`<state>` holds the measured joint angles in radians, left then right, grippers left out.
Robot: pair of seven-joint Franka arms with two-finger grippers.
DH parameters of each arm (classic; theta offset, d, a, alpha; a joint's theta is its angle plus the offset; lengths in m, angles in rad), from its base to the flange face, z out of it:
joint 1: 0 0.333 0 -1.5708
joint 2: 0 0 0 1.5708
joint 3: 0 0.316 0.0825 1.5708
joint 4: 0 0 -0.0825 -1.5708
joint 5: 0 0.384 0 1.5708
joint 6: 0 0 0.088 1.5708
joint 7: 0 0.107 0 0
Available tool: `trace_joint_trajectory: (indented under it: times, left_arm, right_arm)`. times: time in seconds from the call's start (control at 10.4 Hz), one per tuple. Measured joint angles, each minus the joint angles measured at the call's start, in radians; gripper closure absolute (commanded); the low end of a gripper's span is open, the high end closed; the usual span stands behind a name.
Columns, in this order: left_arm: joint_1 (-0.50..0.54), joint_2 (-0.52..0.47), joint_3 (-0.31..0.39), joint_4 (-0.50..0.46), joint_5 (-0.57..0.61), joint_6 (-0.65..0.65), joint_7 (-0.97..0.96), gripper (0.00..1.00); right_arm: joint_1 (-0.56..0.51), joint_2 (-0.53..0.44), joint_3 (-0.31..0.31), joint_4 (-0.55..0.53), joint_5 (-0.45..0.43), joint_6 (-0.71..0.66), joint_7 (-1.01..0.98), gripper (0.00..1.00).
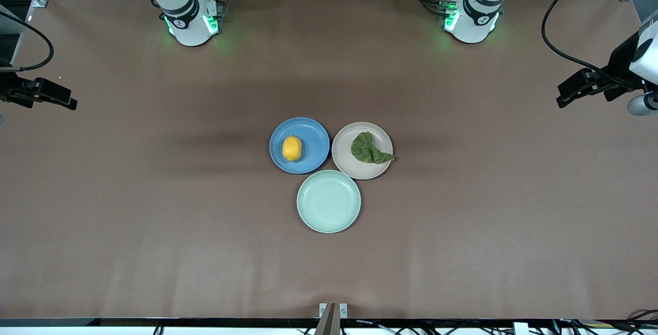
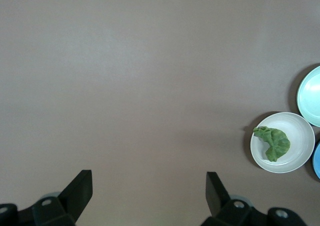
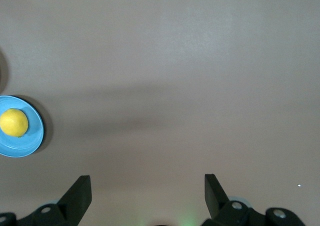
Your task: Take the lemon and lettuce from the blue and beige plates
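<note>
A yellow lemon (image 1: 292, 148) (image 3: 13, 122) lies on the blue plate (image 1: 313, 140) (image 3: 30, 141) in the middle of the table. Beside it, toward the left arm's end, green lettuce (image 1: 369, 148) (image 2: 274, 142) lies on the beige plate (image 1: 349, 163) (image 2: 295, 136). My left gripper (image 1: 565, 99) (image 2: 148, 186) hangs open and holds nothing, over bare table at the left arm's end, well apart from the plates. My right gripper (image 1: 69, 103) (image 3: 147, 186) hangs open over bare table at the right arm's end, with nothing between its fingers.
A pale green plate (image 1: 328, 201) (image 2: 311, 96) with nothing on it sits nearer the front camera, touching the two other plates. The brown table cover (image 1: 154, 222) stretches wide on both sides. The arm bases (image 1: 190, 21) (image 1: 470, 19) stand at the table's edge farthest from the camera.
</note>
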<state>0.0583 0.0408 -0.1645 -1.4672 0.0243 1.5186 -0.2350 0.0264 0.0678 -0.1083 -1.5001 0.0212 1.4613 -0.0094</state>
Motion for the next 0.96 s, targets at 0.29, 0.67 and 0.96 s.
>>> trace_joint_trajectory:
  times: [0.29, 0.67, 0.96]
  left_arm:
    - [0.000, 0.000, 0.001, 0.000, 0.000, 0.000, 0.000, 0.00]
    - [0.000, 0.000, 0.002, 0.000, -0.023, 0.000, 0.014, 0.00]
    - [-0.010, 0.025, -0.009, -0.010, -0.066, 0.028, 0.014, 0.00]
  right_arm:
    - [0.000, 0.002, 0.000, 0.000, 0.000, 0.000, 0.000, 0.00]
    - [0.000, 0.002, -0.002, 0.000, 0.000, 0.000, 0.000, 0.00]
    - [0.000, 0.003, -0.003, 0.000, -0.001, 0.001, 0.000, 0.00]
